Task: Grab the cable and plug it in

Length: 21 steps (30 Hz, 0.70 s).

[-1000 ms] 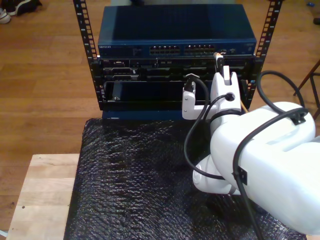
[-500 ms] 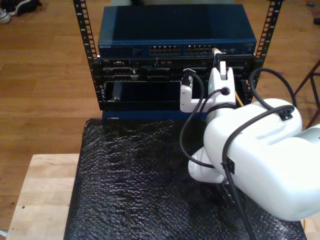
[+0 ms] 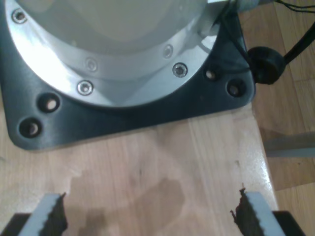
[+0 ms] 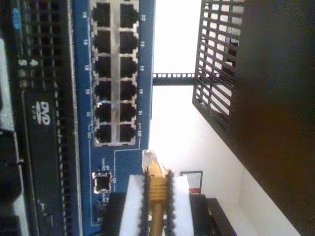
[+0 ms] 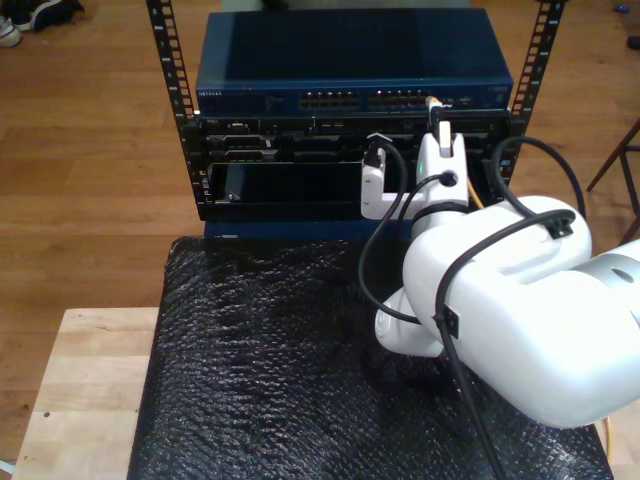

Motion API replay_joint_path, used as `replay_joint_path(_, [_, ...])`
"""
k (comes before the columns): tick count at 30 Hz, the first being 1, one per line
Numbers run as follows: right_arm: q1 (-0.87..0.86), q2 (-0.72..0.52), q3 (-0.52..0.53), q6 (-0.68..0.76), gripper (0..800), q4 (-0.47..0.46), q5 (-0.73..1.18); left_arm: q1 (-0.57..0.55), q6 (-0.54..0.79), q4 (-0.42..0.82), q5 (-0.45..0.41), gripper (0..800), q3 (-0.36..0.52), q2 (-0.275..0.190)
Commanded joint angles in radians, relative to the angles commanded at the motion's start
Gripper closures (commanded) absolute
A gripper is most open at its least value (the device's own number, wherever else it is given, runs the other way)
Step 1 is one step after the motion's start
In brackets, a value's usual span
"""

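cable point(image 4: 156, 196), yellow-orange, clear plug point(image 4: 149, 160) at tip: clamped between the closed pads of my second gripper point(image 4: 156, 189), plug projecting just past them. location: directly in front of the blue switch point(image 4: 83, 142), plug tip just short of the face, beside the end of the double port row point(image 4: 110, 73), not in any socket.

progress: grab step judged complete; approach to the rack nearly complete. remaining: line the plug up with an open port and press it home. which port is meant, i cannot tell.

my first gripper point(image 3: 147, 216): jaws spread wide, holding nothing, parked above the pale wooden board point(image 3: 162, 172) close to a round metal arm base point(image 3: 108, 49) on its dark plate.

view notes: second wrist view gives individual ports and the gap between plug and panel. exterior view gives the rack point(image 5: 350, 150), the black mat point(image 5: 260, 370), and the white arm point(image 5: 500, 310) reaching toward the switch's right-hand ports as that view shows them, plug reduced to a small orange speck there.
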Motion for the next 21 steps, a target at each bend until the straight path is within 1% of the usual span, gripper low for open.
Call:
replay_joint_path(13, [-0.014,0.002,-0.006,0.014,800,-0.003,0.021,0.000,0.000,0.000,-0.002,0,0.000,0.000])
replay_joint_path(21, [-0.017,0.002,-0.005,0.084,800,-0.005,0.021,0.000,0.000,0.000,-0.002,0,0.000,0.000])
